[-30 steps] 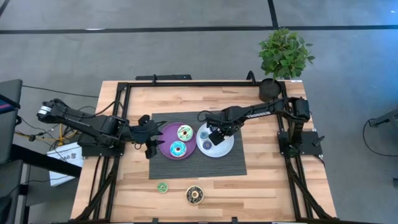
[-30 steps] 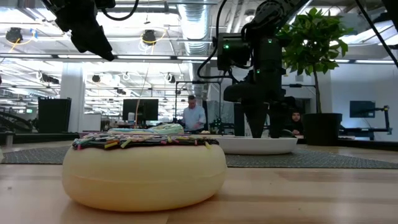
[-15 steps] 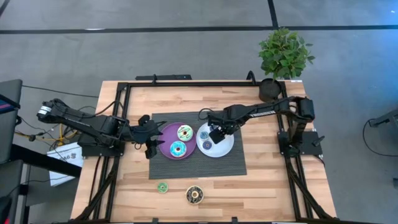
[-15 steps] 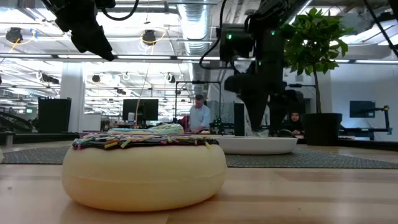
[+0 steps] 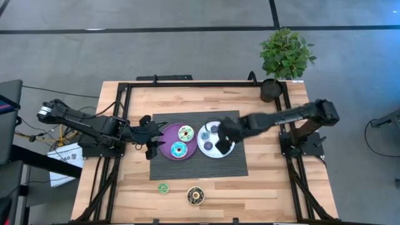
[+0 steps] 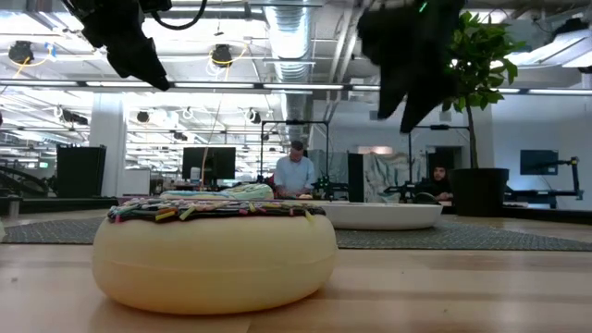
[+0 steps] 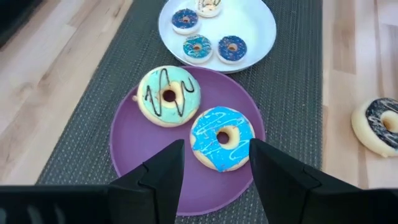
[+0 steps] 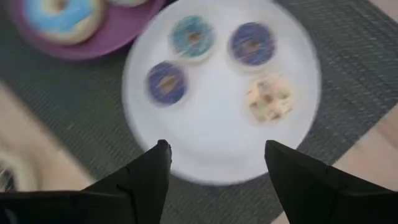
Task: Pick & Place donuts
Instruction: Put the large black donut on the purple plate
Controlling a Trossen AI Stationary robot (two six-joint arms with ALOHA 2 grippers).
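Note:
On the purple plate (image 7: 134,165) lie two larger donuts: a mint one with dark drizzle (image 7: 168,95) and a cyan one (image 7: 222,137). Several small donuts, among them a blue one (image 8: 193,37), a purple-blue one (image 8: 252,43) and a cream one (image 8: 268,96), lie on the white plate (image 8: 211,140). A small green donut (image 5: 163,188) and a dark-topped cream donut (image 5: 195,196) lie on the wood near the front edge. My left gripper (image 7: 214,171) hovers open at the purple plate's left rim. My right gripper (image 8: 217,168) hangs open high above the white plate.
Both plates sit on a dark grey mat (image 5: 231,164) in the table's middle. A potted plant (image 5: 284,59) stands at the far right corner. Black frame rails (image 5: 125,112) run along the table's sides. People sit in the room beyond the table.
My right gripper has risen from just above the white plate to well above it, shifting a little toward the table's right and near edges and turning as it went. Its fingers have stayed apart. The donuts and plates have kept their places.

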